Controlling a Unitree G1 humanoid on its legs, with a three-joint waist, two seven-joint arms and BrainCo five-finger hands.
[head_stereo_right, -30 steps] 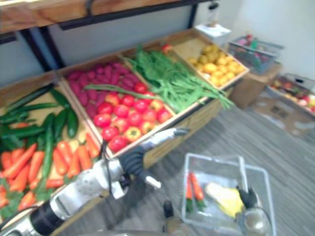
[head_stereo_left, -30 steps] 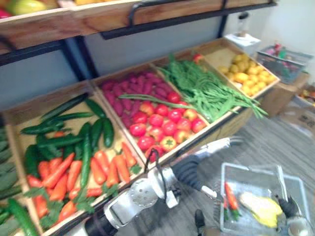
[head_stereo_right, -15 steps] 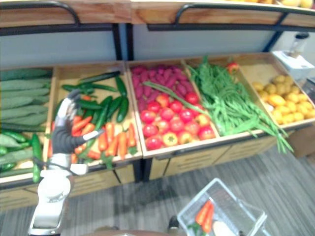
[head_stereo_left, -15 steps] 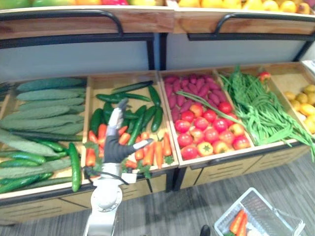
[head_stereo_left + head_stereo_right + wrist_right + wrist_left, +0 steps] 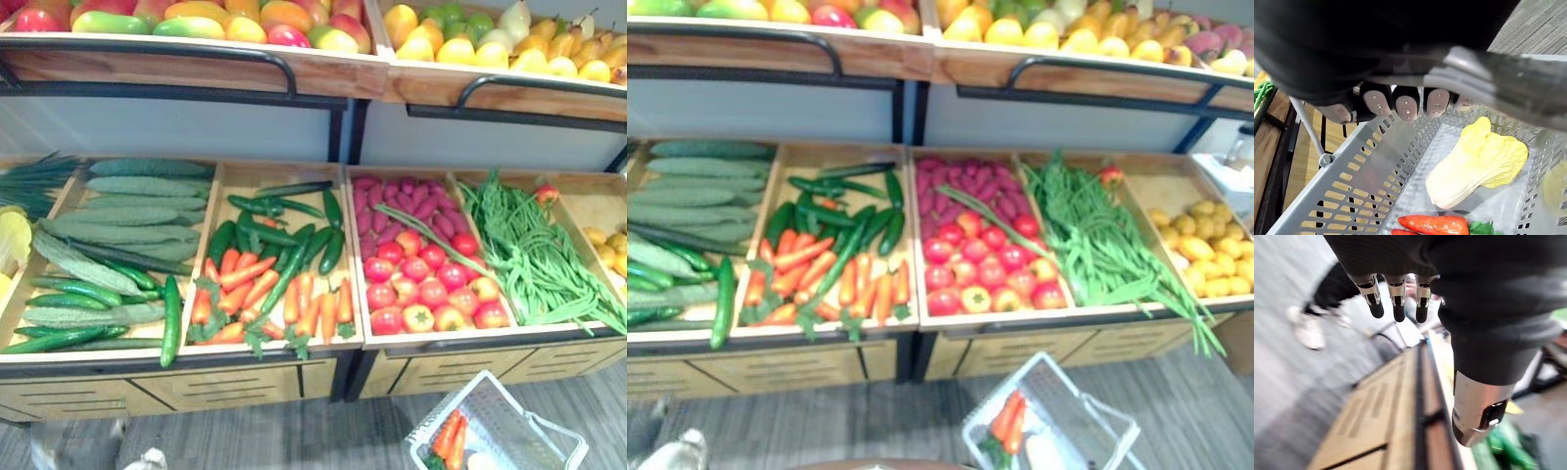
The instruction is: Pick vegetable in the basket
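Carrying the basket (image 5: 1327, 196) by its handle (image 5: 1484, 78) in my curled right hand (image 5: 1405, 104), carrot (image 5: 1432, 224) and cabbage (image 5: 1476, 166) inside, I'd lift my left hand (image 5: 1396, 303), empty with fingers loose, from beside the stand (image 5: 1386, 416) over the crate lip onto one free-lying cucumber (image 5: 331, 252).

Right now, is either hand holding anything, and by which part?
The right hand grips the basket by its handle; the left hand holds nothing.

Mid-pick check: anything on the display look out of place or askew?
A red tomato sits among the green beans, a long green stalk lies across the tomato crate, and some beans spill over their crate's front edge.
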